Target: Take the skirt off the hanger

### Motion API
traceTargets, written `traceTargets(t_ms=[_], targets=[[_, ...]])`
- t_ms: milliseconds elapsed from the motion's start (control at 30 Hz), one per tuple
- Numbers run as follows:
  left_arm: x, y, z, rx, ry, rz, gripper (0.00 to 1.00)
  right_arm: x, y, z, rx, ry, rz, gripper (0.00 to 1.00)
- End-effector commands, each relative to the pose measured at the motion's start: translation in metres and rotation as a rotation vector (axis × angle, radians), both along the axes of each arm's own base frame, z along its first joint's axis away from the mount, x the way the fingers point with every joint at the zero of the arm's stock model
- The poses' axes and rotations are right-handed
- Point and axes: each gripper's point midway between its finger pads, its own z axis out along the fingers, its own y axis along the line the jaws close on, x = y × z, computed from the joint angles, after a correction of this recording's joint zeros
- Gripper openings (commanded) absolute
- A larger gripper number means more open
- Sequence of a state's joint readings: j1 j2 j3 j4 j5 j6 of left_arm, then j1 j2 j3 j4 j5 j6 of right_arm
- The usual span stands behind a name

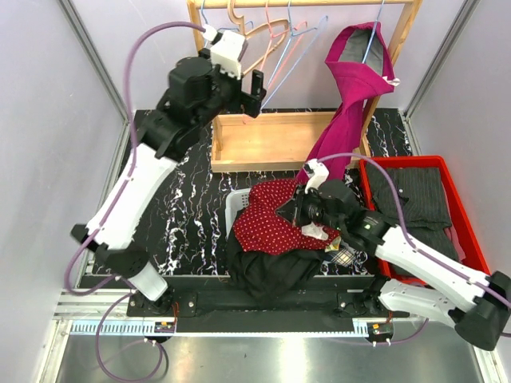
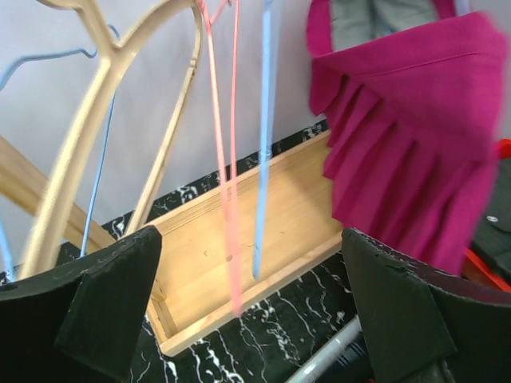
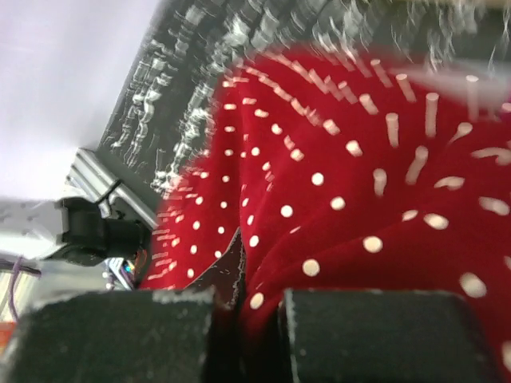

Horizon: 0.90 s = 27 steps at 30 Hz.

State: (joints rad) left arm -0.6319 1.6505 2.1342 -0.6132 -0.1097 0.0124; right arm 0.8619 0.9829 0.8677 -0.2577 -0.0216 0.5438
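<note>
- Magenta pleated skirt is hung at far edge, right of wide-open, empty left gripper.
- Right gripper is closed on red dotted cloth.

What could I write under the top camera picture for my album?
Left fingers open beside the hangers and the pink skirt; right fingers down at the red dotted cloth.

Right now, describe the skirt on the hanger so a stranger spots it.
Start at the wooden clothes rack at the table's back. At its right end hangs the magenta pleated skirt, trailing toward the red dotted cloth. The other hangers are bare.
</note>
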Motion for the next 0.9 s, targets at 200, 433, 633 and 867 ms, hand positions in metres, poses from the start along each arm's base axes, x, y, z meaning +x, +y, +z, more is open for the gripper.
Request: traceTargets(t_ms=[200,433,633,867], targets=[[-0.059,-0.003,0.012,0.040,-0.041,-0.126,0.99,-0.025,0.022,-0.146,0.010,0.637,-0.018,0.00],[-0.063,-0.022,0.006,0.065,-0.036,-0.163,0.99,-0.046,0.005,-0.223,-0.192,0.865,-0.075,0.15],[-0.066,-0.024,0.006,0.068,-0.032,-0.178,0.99,-0.028,-0.014,-0.188,-0.263,0.706,-0.134,0.57],[-0.066,-0.018,0.025,0.054,-0.077,-0.149,0.99,0.012,-0.014,-0.025,-0.287,0.350,-0.063,1.00]])
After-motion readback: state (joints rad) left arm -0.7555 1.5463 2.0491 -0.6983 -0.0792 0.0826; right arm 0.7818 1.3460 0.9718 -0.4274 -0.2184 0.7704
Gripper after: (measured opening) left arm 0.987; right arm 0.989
